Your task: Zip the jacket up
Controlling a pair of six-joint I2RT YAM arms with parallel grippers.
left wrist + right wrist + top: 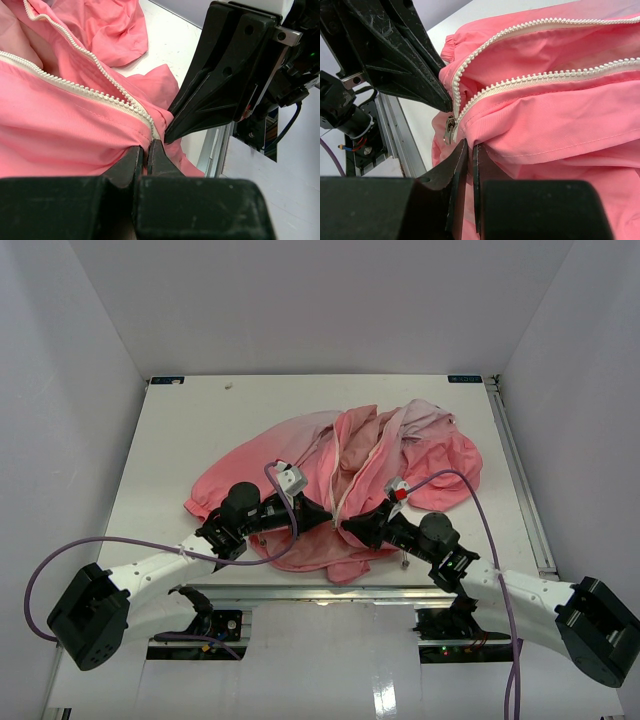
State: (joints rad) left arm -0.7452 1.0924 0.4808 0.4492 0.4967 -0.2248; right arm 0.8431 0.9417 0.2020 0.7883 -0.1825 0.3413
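The salmon-pink jacket (350,480) lies crumpled at the table's middle, its front open with white zipper teeth (345,490) running toward me. My left gripper (322,513) is shut on the jacket's fabric beside the zipper's lower end (147,147). My right gripper (348,527) is shut on the fabric of the other front edge (470,145), right next to the metal zipper slider (449,128). The two grippers nearly touch tip to tip at the hem. Both zipper tracks (530,80) part above the slider.
A metal rail (330,590) runs along the table's near edge, just below the hem. Another rail (520,480) lines the right side. White walls enclose the table. Purple cables (480,510) loop from both wrists.
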